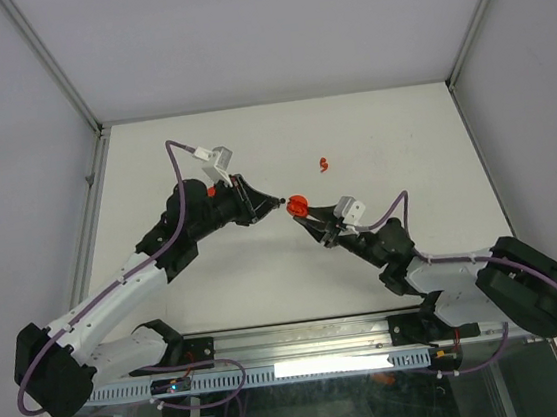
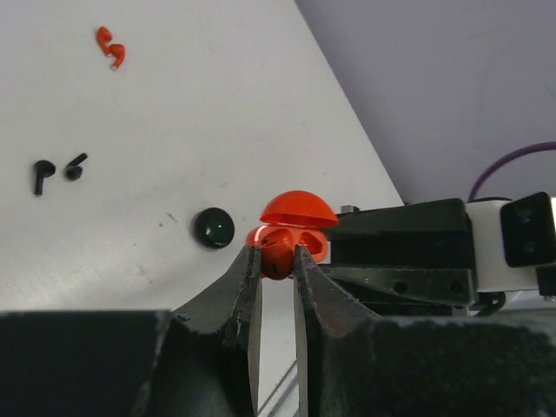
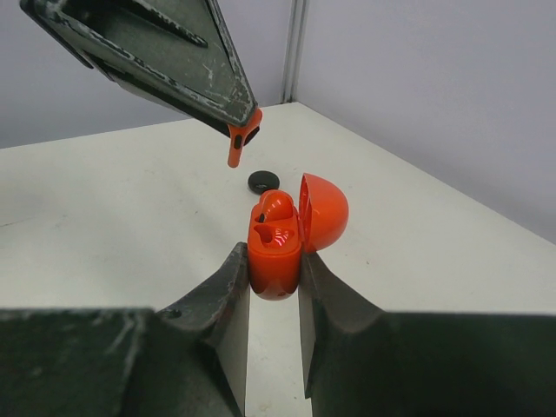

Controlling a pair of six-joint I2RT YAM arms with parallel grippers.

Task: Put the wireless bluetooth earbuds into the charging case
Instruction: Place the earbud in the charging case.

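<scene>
My right gripper (image 3: pixel 274 265) is shut on the red charging case (image 3: pixel 274 252) and holds it upright above the table, its domed lid (image 3: pixel 323 211) swung open. My left gripper (image 2: pixel 276 254) is shut on a small red earbud (image 3: pixel 236 148), which hangs a little above and to the left of the case's open wells without touching it. In the top view the two gripper tips meet near the table's middle around the case (image 1: pixel 298 205). Two more red earbuds (image 2: pixel 111 48) and two black earbuds (image 2: pixel 42 174) lie loose on the table.
A round black disc (image 2: pixel 214 228) with a green light lies on the white table (image 1: pixel 401 134) just beyond the case. Grey walls and metal posts enclose the table on three sides.
</scene>
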